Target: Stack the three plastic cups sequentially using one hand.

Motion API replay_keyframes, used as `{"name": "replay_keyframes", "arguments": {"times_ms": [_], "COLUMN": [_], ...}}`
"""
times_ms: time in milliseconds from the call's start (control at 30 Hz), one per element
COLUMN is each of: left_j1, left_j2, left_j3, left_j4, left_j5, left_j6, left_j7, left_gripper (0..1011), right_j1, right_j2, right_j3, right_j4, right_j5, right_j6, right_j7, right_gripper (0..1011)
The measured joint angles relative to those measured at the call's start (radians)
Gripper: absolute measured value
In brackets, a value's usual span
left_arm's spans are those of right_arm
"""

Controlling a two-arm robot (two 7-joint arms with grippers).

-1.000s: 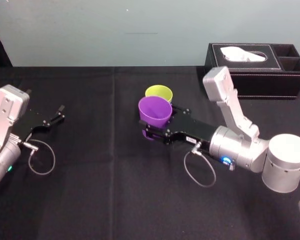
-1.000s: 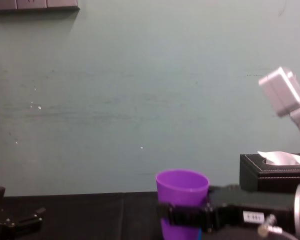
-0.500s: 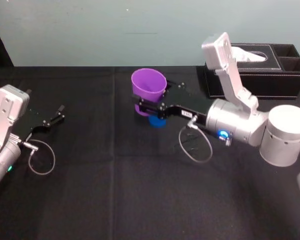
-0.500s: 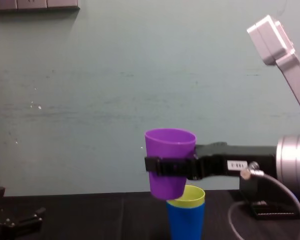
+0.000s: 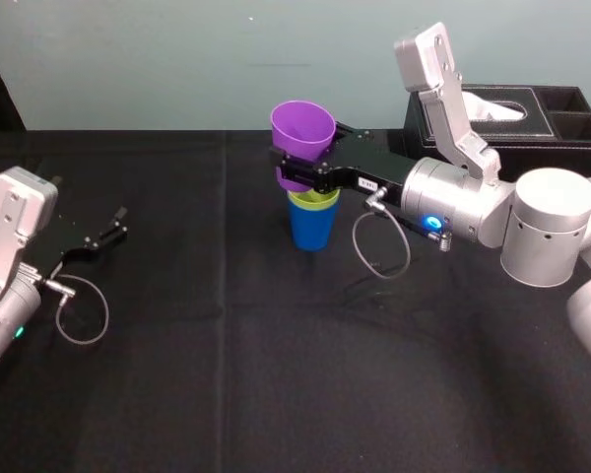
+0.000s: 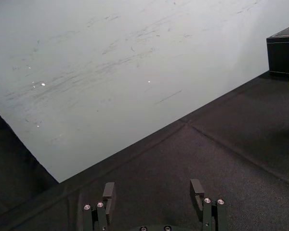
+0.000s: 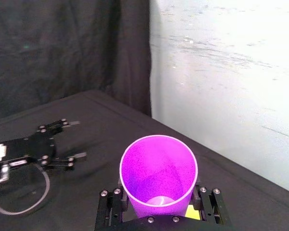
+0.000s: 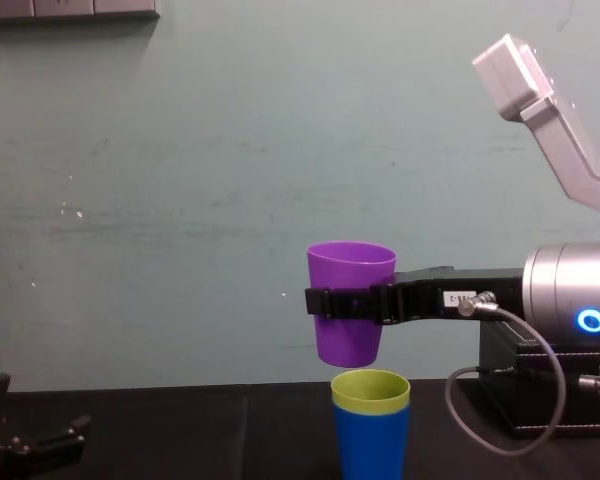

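Hovering just above the blue cup (image 8: 370,447), the purple cup (image 8: 350,310) is held upright by the right gripper (image 8: 348,301), whose slim fingers are pinched against its sides at about mid-height. The yellow-green cup (image 8: 370,391) is already nested in the blue cup, with its rim standing proud. The purple cup's base hangs a little above that rim and, in the chest view, slightly to the left of the blue cup's axis.

The last stacking step is judged to be in hand. To do it well, the purple cup should first be centred over the blue cup, kept upright, then lowered straight down until it seats. The fingers should be parted only once it is settled, then drawn back gently so the stack is not tipped. A tilted entry could catch the rim.

The left gripper (image 5: 118,223) is parked above the table (image 5: 227,374), well to the left of the blue cup, its fingers spread and empty.
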Motion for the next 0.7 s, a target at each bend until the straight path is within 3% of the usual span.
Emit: {"name": "replay_keyframes", "arguments": {"times_ms": [333,700], "left_j1": [0.000,0.000], "left_j2": [0.000,0.000], "left_j3": [0.000,0.000], "left_j4": [0.000,0.000], "left_j5": [0.000,0.000], "left_j6": [0.000,0.000], "left_j7": [0.000,0.000], "left_gripper": [1011,1011], "right_j1": [0.026,0.034], "right_j2": [-0.031,-0.049], "right_j3": [-0.001,0.001], "right_j4": [0.087,0.140], "right_j5": [-0.027,-0.055], "right_j6": [-0.020,-0.039], "right_j7": [-0.029,-0.032], "right_gripper": [722,722]}}
